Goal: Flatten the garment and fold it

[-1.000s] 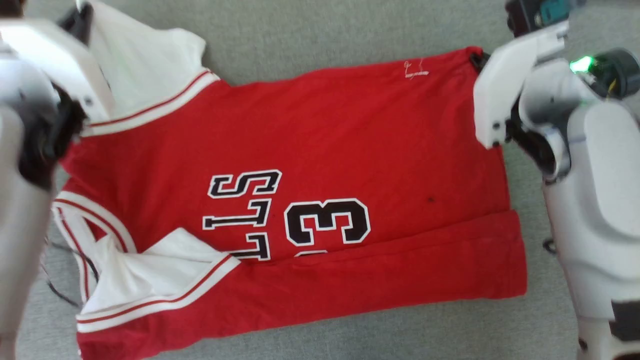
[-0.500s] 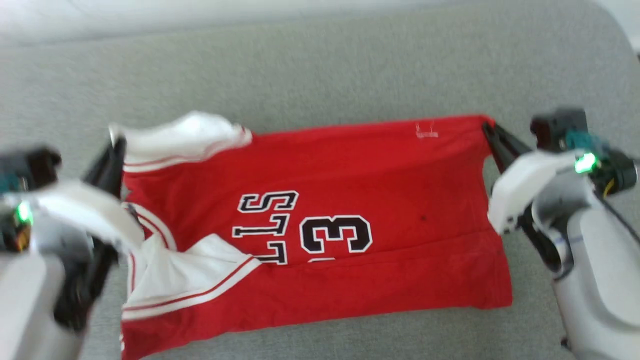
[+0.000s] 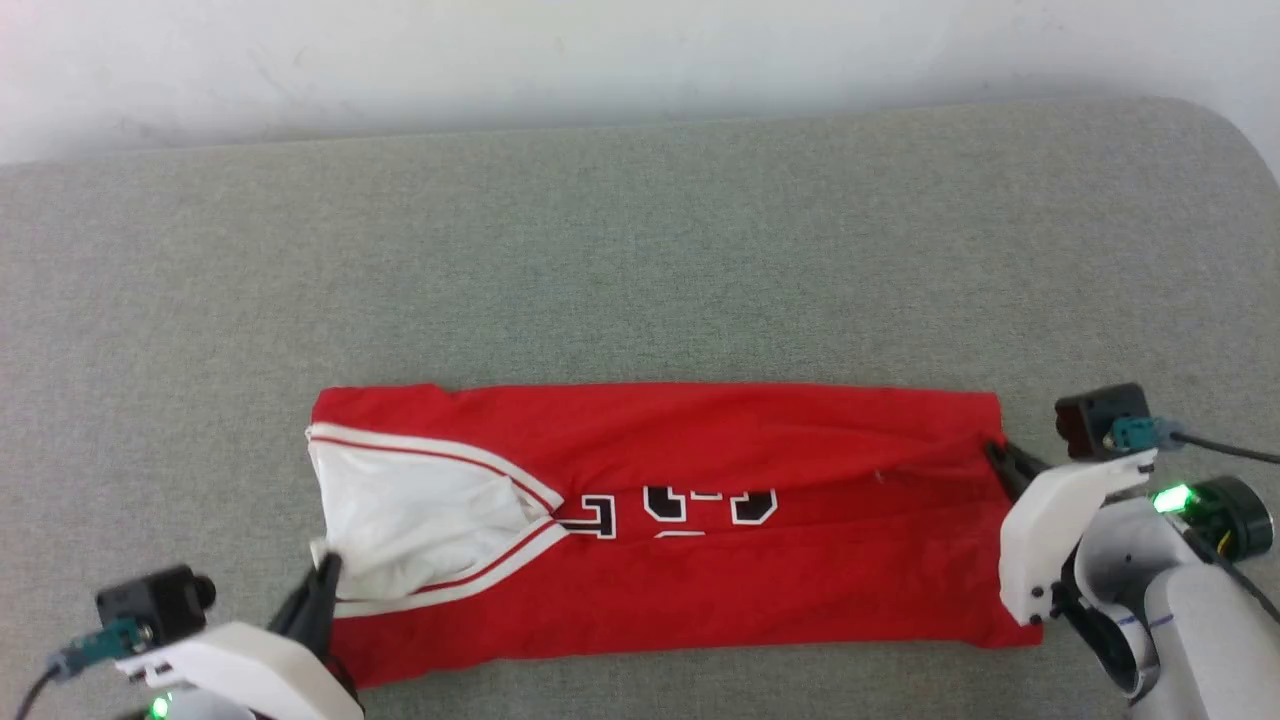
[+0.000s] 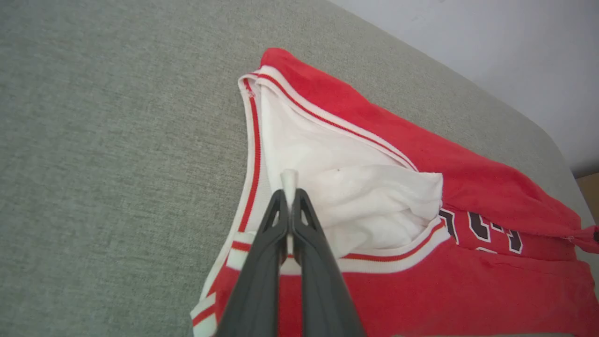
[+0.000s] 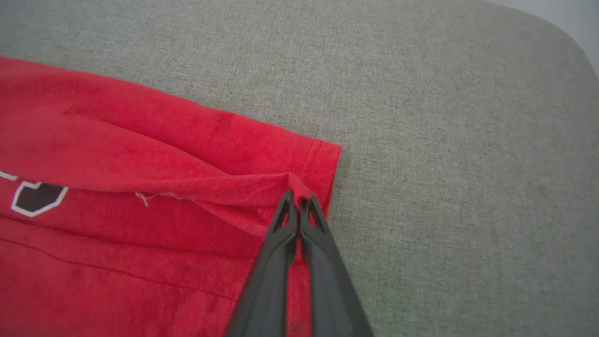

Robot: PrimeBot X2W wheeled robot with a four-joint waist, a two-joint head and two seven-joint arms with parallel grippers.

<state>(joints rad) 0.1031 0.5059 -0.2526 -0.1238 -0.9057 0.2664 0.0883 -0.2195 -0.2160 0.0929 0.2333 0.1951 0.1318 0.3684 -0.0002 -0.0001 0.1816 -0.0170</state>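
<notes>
The garment (image 3: 700,600), a red jersey with white red-striped sleeves and black lettering, lies as a long band across the grey surface, its far edge folded toward me over the number. My left gripper (image 3: 325,568) is at its left end, shut on white sleeve fabric (image 4: 288,180) that pokes out between the tips. At the right end my right gripper (image 3: 995,452) is shut on a pinch of the red folded edge (image 5: 299,185). Only a strip of the lettering (image 3: 665,507) shows between the folded layers.
The grey padded surface (image 3: 640,250) stretches wide beyond the garment, ending at a pale wall (image 3: 600,50) at the back. Its rounded corner (image 3: 1225,120) is at the far right. A cable (image 3: 1215,447) runs from the right wrist camera.
Both grippers have carried the garment's far edge toward me, folding it over the number. The head camera has tilted up, so the whole scene has shifted down.
</notes>
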